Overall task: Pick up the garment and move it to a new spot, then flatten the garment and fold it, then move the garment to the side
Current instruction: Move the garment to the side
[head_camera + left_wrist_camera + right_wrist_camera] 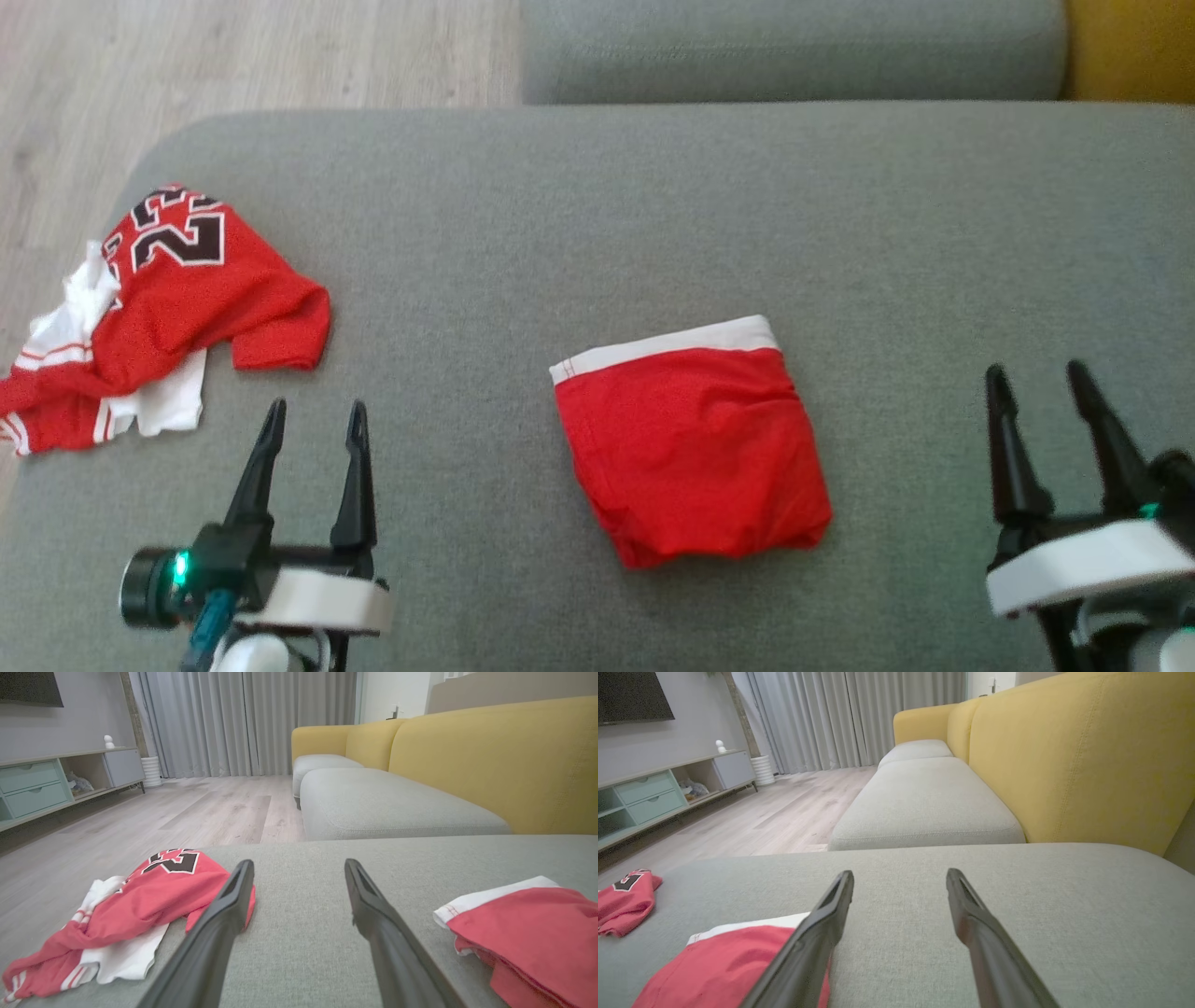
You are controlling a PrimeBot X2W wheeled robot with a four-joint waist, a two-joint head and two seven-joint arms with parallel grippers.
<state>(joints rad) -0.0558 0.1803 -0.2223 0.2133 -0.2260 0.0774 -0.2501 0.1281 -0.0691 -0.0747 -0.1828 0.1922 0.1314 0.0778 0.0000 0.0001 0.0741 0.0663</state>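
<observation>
A folded red garment (695, 439) with a white waistband lies on the grey cushion (653, 215), near the middle of the head view. It also shows at the right of the left wrist view as the red garment (528, 933), and at the lower left of the right wrist view as the red garment (728, 966). My left gripper (316, 417) stands open to its left, nothing between the fingers. My right gripper (1039, 383) stands open to its right, apart from the cloth. Both grippers (299, 872) (900, 882) hover over bare cushion.
A crumpled red and white jersey (159, 317) with black numbers lies at the cushion's left edge, close to my left gripper. Beyond are a second grey cushion (794, 47), a yellow sofa back (495, 760), wooden floor (140, 812) and a low cabinet (56, 779).
</observation>
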